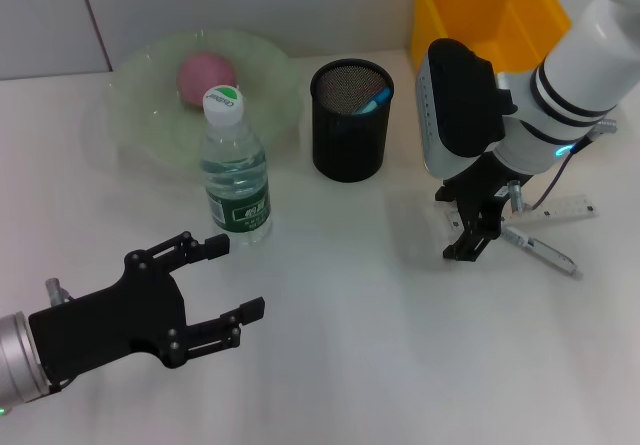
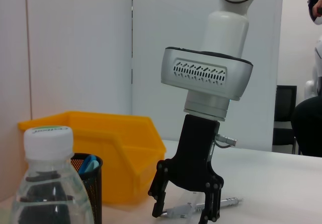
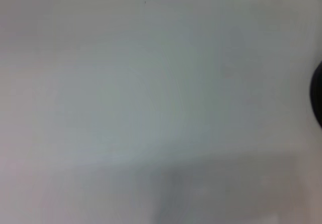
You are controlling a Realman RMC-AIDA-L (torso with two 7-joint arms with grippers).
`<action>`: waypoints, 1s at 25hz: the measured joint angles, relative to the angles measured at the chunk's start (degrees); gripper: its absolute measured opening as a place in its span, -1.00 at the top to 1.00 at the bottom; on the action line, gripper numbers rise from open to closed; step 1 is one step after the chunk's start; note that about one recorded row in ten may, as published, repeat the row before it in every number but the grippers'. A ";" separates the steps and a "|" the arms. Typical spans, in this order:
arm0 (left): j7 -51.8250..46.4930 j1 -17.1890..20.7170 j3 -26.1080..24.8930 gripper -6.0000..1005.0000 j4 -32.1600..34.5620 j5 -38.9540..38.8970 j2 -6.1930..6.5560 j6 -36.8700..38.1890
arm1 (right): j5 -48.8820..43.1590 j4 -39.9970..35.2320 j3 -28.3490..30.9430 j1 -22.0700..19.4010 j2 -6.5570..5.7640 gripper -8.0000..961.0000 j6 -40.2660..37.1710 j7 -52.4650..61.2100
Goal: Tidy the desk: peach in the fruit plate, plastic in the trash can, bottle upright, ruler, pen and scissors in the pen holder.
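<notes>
A pink peach lies in the green glass fruit plate. In front of the plate, the clear bottle stands upright with its white cap on. The black mesh pen holder holds a blue item. My right gripper points down at the table, open, with its fingers over the clear ruler next to a silver pen. The left wrist view shows that gripper near the pen. My left gripper hovers open and holds nothing, near the bottle. Scissors and plastic are out of view.
A yellow bin stands at the back right, behind the pen holder. The right wrist view shows mostly bare white tabletop. White table stretches between the two grippers.
</notes>
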 joint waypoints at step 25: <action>-0.32 -0.35 0.00 -0.56 0.00 -0.06 0.00 0.01 | -0.70 0.59 0.36 0.00 -0.09 -0.29 1.49 1.36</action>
